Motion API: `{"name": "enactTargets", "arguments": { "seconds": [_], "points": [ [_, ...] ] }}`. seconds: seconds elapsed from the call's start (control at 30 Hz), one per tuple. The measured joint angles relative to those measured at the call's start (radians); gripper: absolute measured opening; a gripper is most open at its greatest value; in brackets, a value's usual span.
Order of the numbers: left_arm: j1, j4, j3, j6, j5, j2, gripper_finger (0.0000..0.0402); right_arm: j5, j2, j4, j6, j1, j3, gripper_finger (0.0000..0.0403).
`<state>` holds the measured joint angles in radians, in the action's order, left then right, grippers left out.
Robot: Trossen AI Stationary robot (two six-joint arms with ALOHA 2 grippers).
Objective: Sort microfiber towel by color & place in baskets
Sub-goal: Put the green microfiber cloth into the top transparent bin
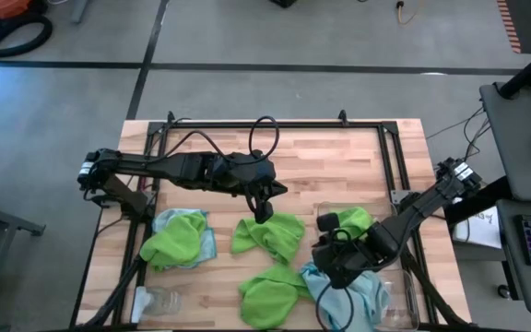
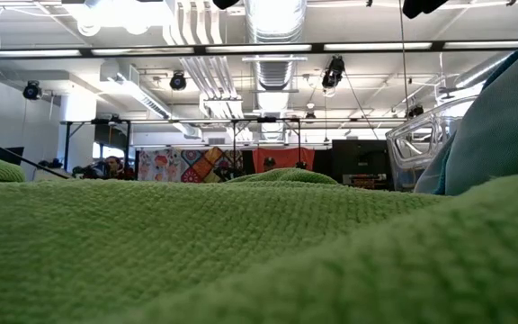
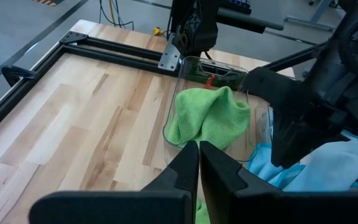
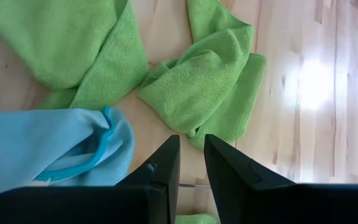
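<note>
Towels lay spread over the near half of the table [image 1: 339, 157]: a green towel [image 1: 267, 235] at centre, another green [image 1: 270, 293] at its 6 o'clock, a green-on-blue pair [image 1: 181, 238] at 9 o'clock, and a blue towel [image 1: 348, 295] at 4 o'clock. I saw one more green [image 3: 211, 118] inside the basket [image 3: 174, 99] at 3 o'clock. My left gripper [image 3: 199, 163] was clenched above the centre towel; the right gripper [image 4: 190, 163] hung over the blue one, fingers slightly apart, gripping nothing I could see.
</note>
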<state>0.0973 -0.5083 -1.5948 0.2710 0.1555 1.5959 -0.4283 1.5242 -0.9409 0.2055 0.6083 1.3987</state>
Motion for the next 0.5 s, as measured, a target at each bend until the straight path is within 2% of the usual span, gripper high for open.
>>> {"name": "enactTargets", "arguments": {
  "seconds": [0.37,0.5],
  "points": [
    [-0.001,0.039,0.000,0.000,0.003,0.000,0.0000,0.000,0.000,0.000,-0.038,-0.010,0.000,0.0072],
    [-0.001,0.066,0.000,0.002,0.043,0.000,0.0000,-0.005,0.000,0.000,-0.065,-0.015,-0.002,0.0072]
  ]
}}
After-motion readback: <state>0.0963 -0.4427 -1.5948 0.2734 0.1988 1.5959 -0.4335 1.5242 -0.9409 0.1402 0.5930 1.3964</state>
